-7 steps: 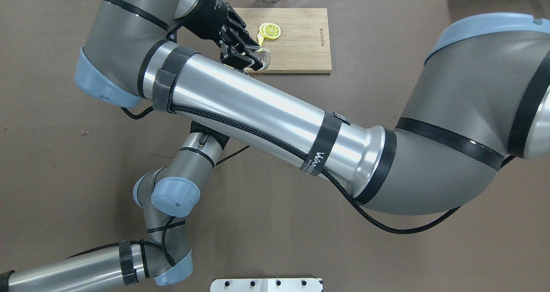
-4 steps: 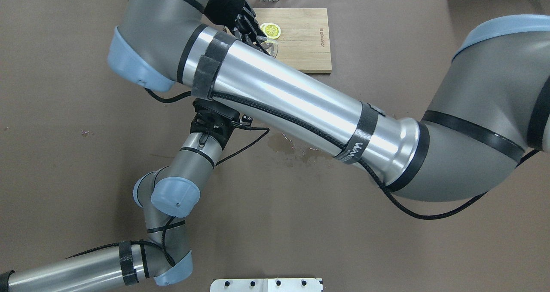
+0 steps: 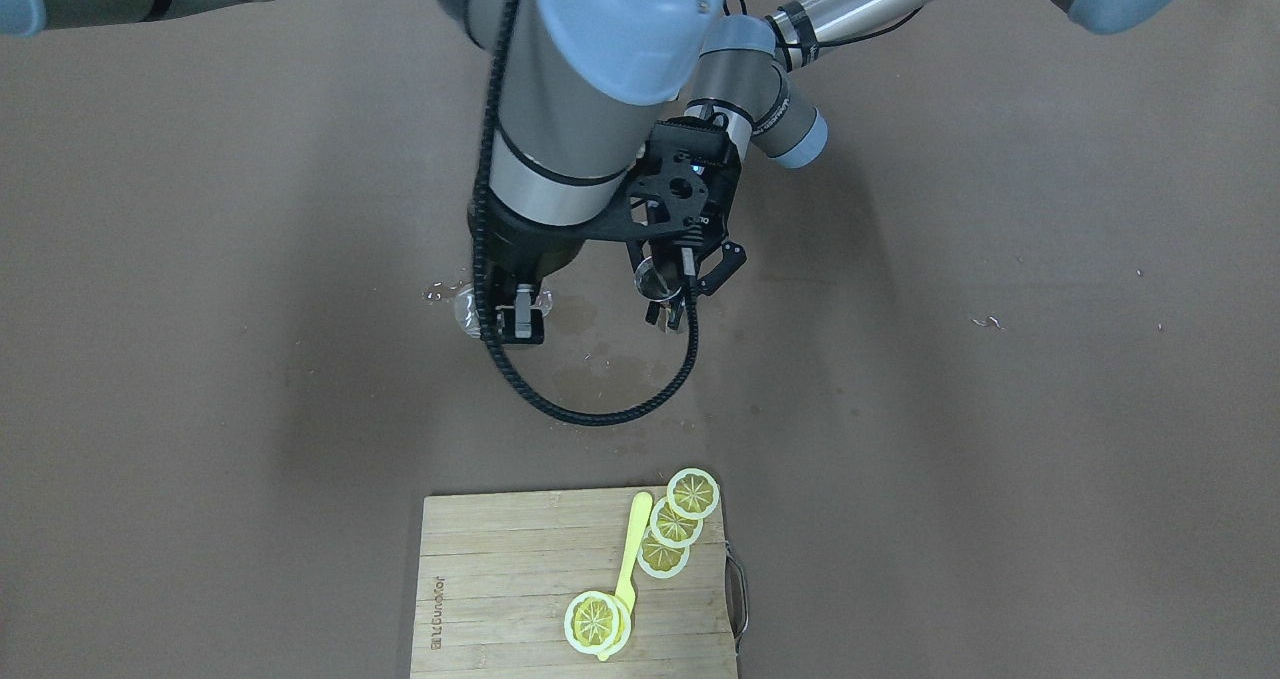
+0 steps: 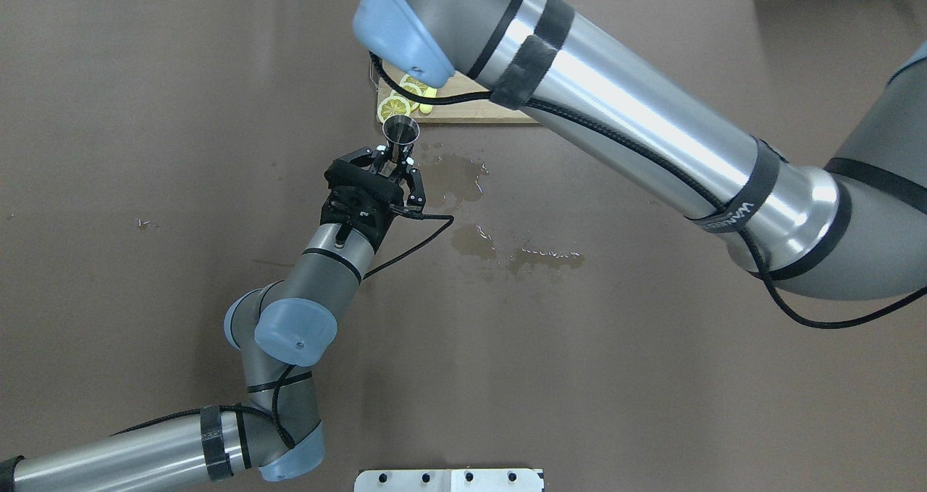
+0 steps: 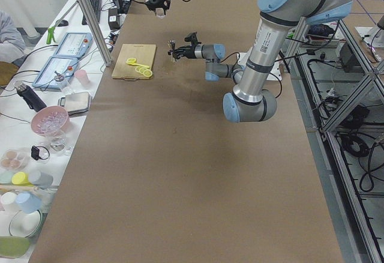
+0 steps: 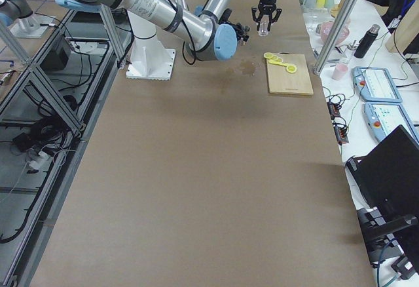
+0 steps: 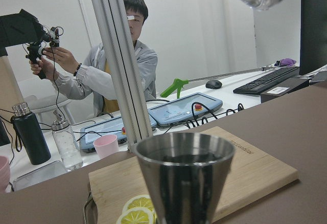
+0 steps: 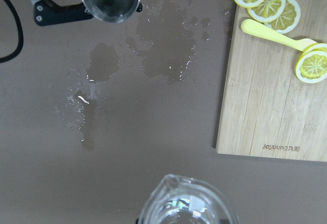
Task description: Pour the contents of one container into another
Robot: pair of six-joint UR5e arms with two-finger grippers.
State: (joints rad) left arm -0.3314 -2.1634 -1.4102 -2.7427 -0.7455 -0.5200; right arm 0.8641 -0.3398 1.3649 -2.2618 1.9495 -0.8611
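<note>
Overhead exterior: jigger [image 4: 400,130] in left gripper [image 4: 392,161]

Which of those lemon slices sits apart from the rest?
The lone slice at one end of the yellow spoon; the other three overlap in a row beside the spoon's other end.

Cutting board [image 8: 260,96], brand mark [image 8: 281,147]: small dark lettering near one edge, seen in the right wrist view. It reads roughly "joyoung", perhaps with a few more characters after it. The letters are too fine to be sure.

Cutting board, front-facing view: the same mark runs sideways along one short edge. It is too small there to read letter by letter.

Strap [image 4: 739,191] on the right arm [image 4: 652,115], printed lettering: pale capitals beginning "WAN", seen in the overhead view. The later letters curve under the arm and cannot be made out.
</note>
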